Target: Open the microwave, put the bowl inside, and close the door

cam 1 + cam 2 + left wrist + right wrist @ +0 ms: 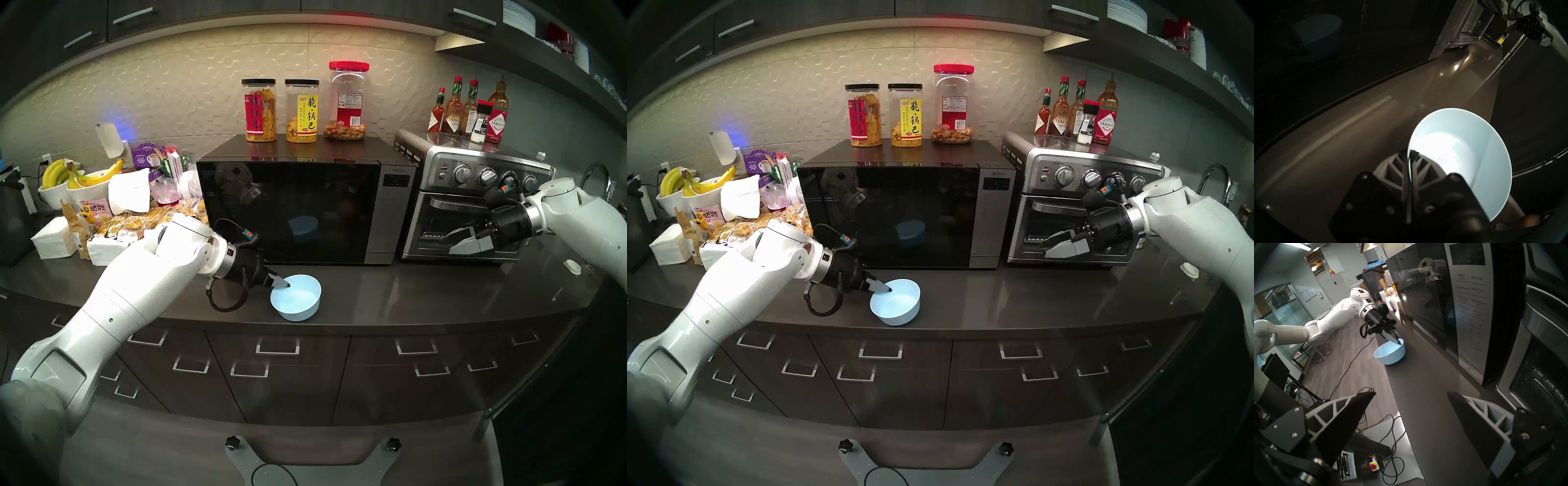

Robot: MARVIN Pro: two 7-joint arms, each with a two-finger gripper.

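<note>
- As the left gripper [282, 284] was clamped on the bowl [298, 300] rim, any lift needed to stay level.
- Door [288, 212] was shut; the right gripper [456, 240], spread empty, should open it first.

I'm seeing under-cabinet light brightening the wall [203, 85], glare washing out the bowl [1466, 152], fisheye rims darkening every view and the left wrist view staying dim.

Left arm [112, 298]: extended forward from lower left, wrist pitched downward, angled toward right. Left gripper [283, 283]: fingers closed together, pinching thin rim between pads. Right arm [576, 220]: raised at right side, forearm reaching leftward. Right gripper [451, 242]: pointed left, slightly below level, fingers [1354, 414] spread wide, nothing between them.
</note>
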